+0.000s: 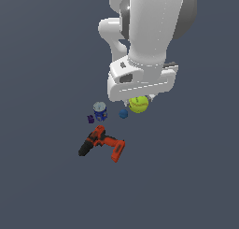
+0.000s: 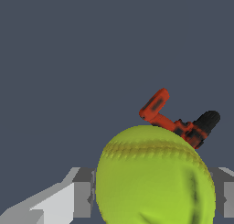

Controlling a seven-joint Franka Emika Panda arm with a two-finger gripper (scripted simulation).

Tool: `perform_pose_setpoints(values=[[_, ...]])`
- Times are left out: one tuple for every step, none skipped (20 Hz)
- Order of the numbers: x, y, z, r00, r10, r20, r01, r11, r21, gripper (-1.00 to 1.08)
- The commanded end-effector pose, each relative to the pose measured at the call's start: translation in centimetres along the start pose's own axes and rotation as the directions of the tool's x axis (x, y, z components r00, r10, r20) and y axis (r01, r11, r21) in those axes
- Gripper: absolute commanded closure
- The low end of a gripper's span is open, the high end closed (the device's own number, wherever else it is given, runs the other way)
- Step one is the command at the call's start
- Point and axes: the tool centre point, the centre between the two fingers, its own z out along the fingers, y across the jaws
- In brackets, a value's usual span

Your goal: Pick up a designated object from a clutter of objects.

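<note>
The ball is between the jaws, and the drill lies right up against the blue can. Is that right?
Not quite. The drill lies apart from the blue can, with bare floor between them, as the exterior view shows. The ball does sit between the jaws of the gripper, as the wrist view shows.

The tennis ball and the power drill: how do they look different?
The tennis ball is round and yellow-green; the power drill is angular, red and black. The ball is smaller than the drill. The ball sits between the gripper's fingers; the drill lies on its side, apart from the gripper.
</note>
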Motion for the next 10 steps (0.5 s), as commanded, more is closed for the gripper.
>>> perform_pose_setpoints(values=[[-0.2, 1.3, -2.8, 1.0, -0.001, -0.001, 0.001, 1.0, 0.0, 1.08], [-0.2, 1.8, -3.8, 1.0, -0.001, -0.001, 0.001, 1.0, 0.0, 1.08], [-0.3, 2.3, -4.9, 1.0, 0.0, -0.001, 0.0, 1.0, 0.0, 1.08], [-0.3, 2.8, -5.9, 1.0, 0.0, -0.001, 0.0, 1.0, 0.0, 1.08], [-0.4, 3.2, -6.8, 1.0, 0.0, -0.001, 0.0, 1.0, 0.0, 1.08], [-0.4, 3.7, -7.7, 1.0, 0.0, -0.001, 0.0, 1.0, 0.0, 1.08], [-0.4, 4.1, -8.5, 1.0, 0.0, -0.001, 0.0, 1.0, -0.001, 1.08], [-0.4, 4.4, -9.3, 1.0, 0.0, -0.001, 0.0, 1.0, -0.001, 1.08], [-0.4, 4.8, -10.0, 1.0, 0.001, 0.0, -0.001, 1.0, -0.001, 1.08], [-0.4, 5.1, -10.7, 1.0, 0.001, 0.0, -0.001, 1.0, -0.001, 1.08]])
